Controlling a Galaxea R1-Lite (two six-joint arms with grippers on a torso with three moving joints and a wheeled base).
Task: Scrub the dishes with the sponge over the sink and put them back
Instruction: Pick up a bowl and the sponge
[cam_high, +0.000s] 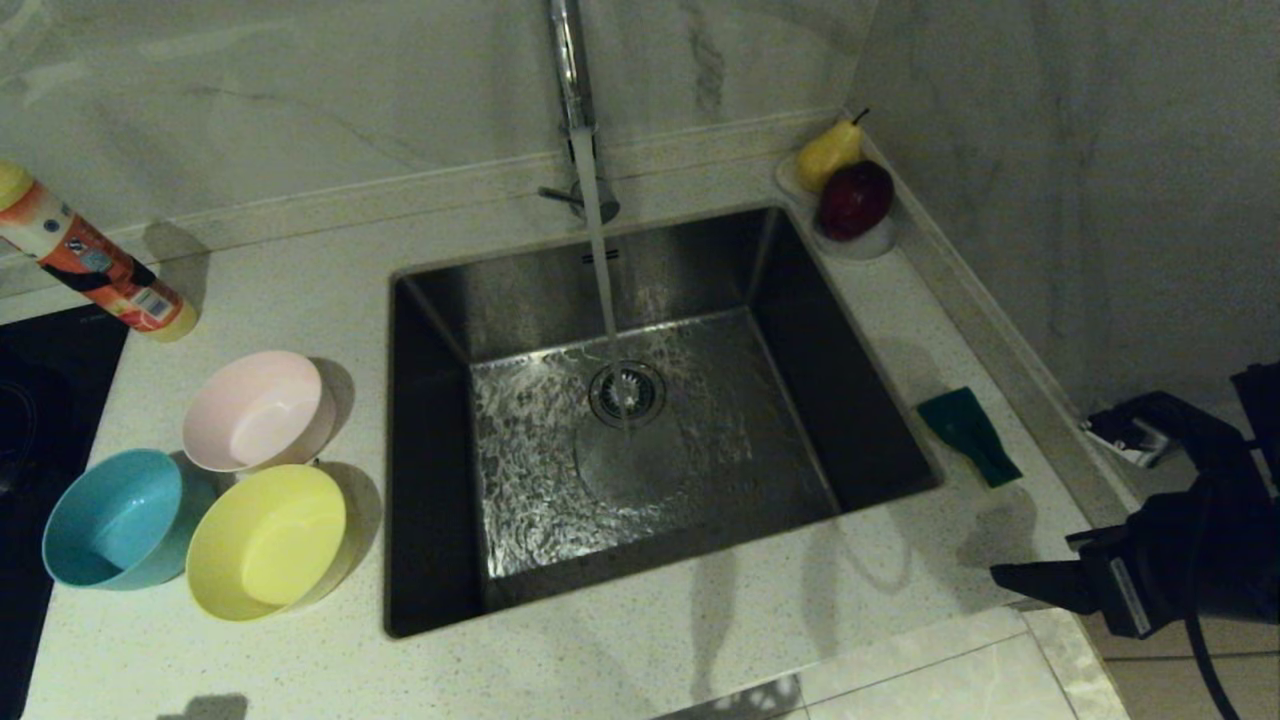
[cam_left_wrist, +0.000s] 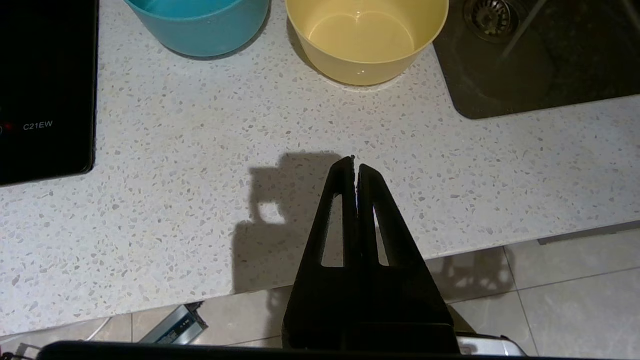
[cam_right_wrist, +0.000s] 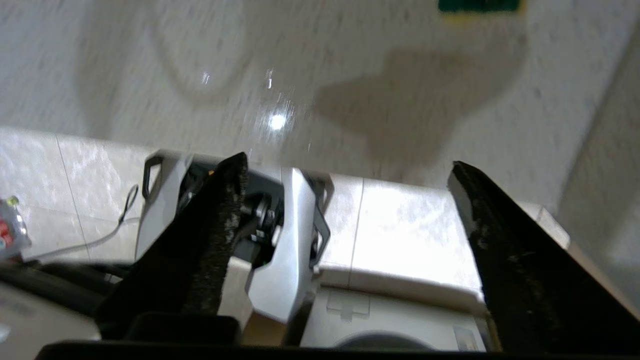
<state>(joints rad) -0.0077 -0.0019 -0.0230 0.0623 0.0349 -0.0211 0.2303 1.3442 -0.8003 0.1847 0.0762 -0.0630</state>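
Note:
Three dishes stand on the counter left of the sink (cam_high: 430, 450): a pale pink bowl (cam_high: 255, 410), a light blue bowl (cam_high: 115, 520) and a yellow bowl (cam_high: 268, 540). The sponge (cam_high: 968, 435) lies green face up on the counter right of the sink, touching nothing. My right gripper (cam_high: 1020, 580) hangs past the counter's front right corner, short of the sponge (cam_right_wrist: 479, 6). Its fingers (cam_right_wrist: 220, 210) stand wide open with nothing between them. My left gripper (cam_left_wrist: 355, 162) is shut and empty over the counter's front edge, nearer than the yellow bowl (cam_left_wrist: 367, 35) and blue bowl (cam_left_wrist: 200, 25).
Water runs from the tall chrome tap (cam_high: 570, 60) onto the strainer drain (cam_high: 627, 392). An orange bottle (cam_high: 95, 265) and a black hob (cam_high: 40, 400) sit at the far left. A clear dish with a pear and an apple (cam_high: 845, 190) stands in the back right corner by the wall.

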